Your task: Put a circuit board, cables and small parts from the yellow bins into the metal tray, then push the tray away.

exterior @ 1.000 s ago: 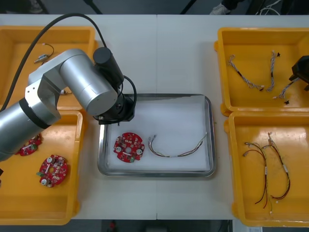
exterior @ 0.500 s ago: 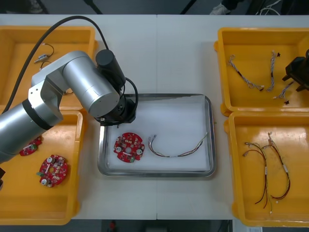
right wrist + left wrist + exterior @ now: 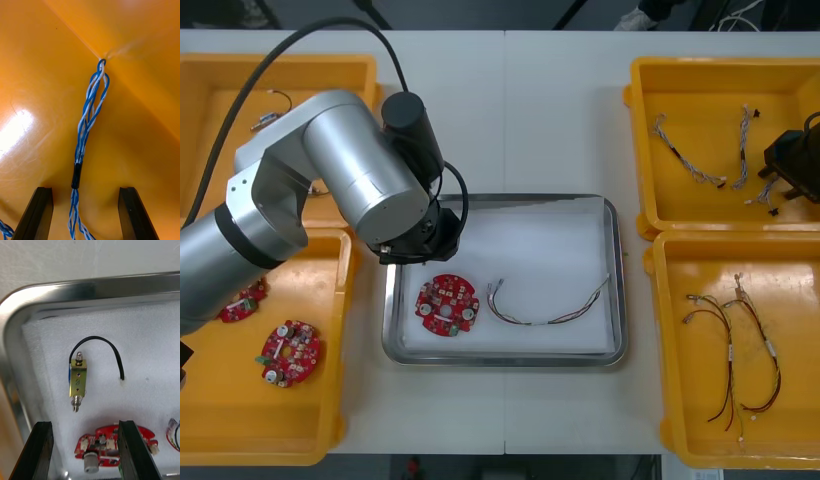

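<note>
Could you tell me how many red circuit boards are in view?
3: one circuit board in the metal tray, two in the near left yellow bin; the left arm might hide more.

Light table (image 3: pixel 510 110), white-lined metal tray (image 3: pixel 617 300) at its middle, far-left yellow bin (image 3: pixel 220 150) and near-left yellow bin (image 3: pixel 240 430) on one side, far-right yellow bin (image 3: pixel 700 100) and near-right yellow bin (image 3: pixel 690 400) opposite

Right hand (image 3: pixel 790 170) has moved in from the desk's right edge, leftward and slightly nearer, deeper over the twisted blue and white cables (image 3: pixel 685 160) in the far right yellow bin (image 3: pixel 720 68). Left arm (image 3: pixel 345 165) has lifted and swung slightly farther above the metal tray's (image 3: pixel 617 280) far left corner.
</note>
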Available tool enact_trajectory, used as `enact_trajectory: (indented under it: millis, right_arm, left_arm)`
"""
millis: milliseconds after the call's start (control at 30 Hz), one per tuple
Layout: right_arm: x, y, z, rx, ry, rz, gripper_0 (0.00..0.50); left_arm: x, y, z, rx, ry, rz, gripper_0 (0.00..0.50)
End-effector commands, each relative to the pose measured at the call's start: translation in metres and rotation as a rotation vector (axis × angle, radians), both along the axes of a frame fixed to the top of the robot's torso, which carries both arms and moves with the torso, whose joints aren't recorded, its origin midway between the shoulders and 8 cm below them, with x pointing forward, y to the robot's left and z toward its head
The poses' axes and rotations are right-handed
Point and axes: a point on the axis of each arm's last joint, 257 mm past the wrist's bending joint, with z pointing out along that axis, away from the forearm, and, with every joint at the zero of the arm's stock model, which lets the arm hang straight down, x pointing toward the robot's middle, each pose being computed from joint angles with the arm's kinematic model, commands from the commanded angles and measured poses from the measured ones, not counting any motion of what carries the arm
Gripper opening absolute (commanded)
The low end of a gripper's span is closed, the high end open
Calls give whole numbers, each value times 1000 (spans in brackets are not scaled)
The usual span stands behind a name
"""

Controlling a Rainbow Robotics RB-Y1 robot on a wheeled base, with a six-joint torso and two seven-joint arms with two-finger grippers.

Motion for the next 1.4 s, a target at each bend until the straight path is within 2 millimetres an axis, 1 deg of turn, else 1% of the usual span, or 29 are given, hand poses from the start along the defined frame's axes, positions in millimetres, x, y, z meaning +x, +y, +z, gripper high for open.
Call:
enact_trajectory:
  millis: [33, 67, 100, 133, 167, 200, 233, 267, 300, 333, 367, 500, 567, 600, 700, 800, 867, 1033, 1200, 1267, 1333, 1367, 1400]
  right_arm:
    - [19, 28, 17, 76, -42, -41, 500]
    - [18, 30, 15, 81, -39, -45, 500]
    - [18, 30, 15, 81, -39, -45, 500]
    - [18, 33, 14, 89, -33, -48, 500]
    - [17, 32, 13, 91, -31, -53, 500]
    - [16, 34, 12, 96, -25, -56, 382]
    - [16, 34, 12, 98, -25, -58, 297]
    - [15, 33, 10, 99, -22, -62, 297]
    - [15, 33, 10, 100, -22, -63, 50]
    - [13, 32, 8, 98, -17, -65, 50]
    - [11, 31, 5, 94, -11, -64, 0]
    - [9, 25, 5, 69, -4, -65, 0]
    - [9, 22, 5, 63, -3, -67, 0]
    - [8, 18, 7, 54, -4, -68, 0]
    - [9, 12, 13, 40, -14, -66, 0]
    - [11, 10, 28, 15, -18, -49, 0]
    - [9, 9, 39, -4, -12, -35, 0]
    - [5, 18, 79, -38, -6, 15, 0]
    - [-3, 26, 107, -51, -1, 50, 0]
    - [-6, 32, 116, -52, 0, 71, 0]
    - [-11, 39, 131, -61, 0, 98, 0]
    - [-13, 40, 133, -63, 2, 105, 0]
    - [-16, 43, 140, -69, 4, 120, 0]
  left_arm:
    - [7, 13, 58, -19, -71, 10, 500]
    - [6, 19, 64, -11, -67, -4, 500]
    - [6, 19, 64, -11, -67, -4, 500]
    - [5, 30, 73, 4, -56, -20, 500]
    - [5, 35, 77, 10, -53, -22, 500]
    - [6, 47, 90, 23, -49, -32, 500]
    - [6, 53, 94, 31, -48, -33, 500]
    - [7, 64, 103, 42, -48, -37, 500]
    - [7, 67, 105, 41, -47, -39, 500]
    - [11, 74, 114, 34, -56, -44, 500]
    - [12, 78, 118, 27, -58, -53, 500]
    - [26, 103, 135, 31, -67, -49, 500]
    - [30, 112, 139, 37, -65, -46, 500]
    - [36, 124, 144, 44, -59, -42, 500]
    - [44, 140, 149, 49, -48, -34, 500]
    - [64, 162, 158, 45, -59, -27, 500]
    - [73, 172, 158, 55, -66, -29, 500]
    - [99, 197, 163, 65, -99, -20, 500]
    - [120, 213, 170, 34, -127, -4, 500]
    - [128, 217, 174, 24, -141, 1, 500]
    - [138, 222, 176, 16, -159, 1, 500]
    - [140, 223, 178, 14, -164, 1, 500]
    - [145, 226, 177, 10, -170, 1, 500]
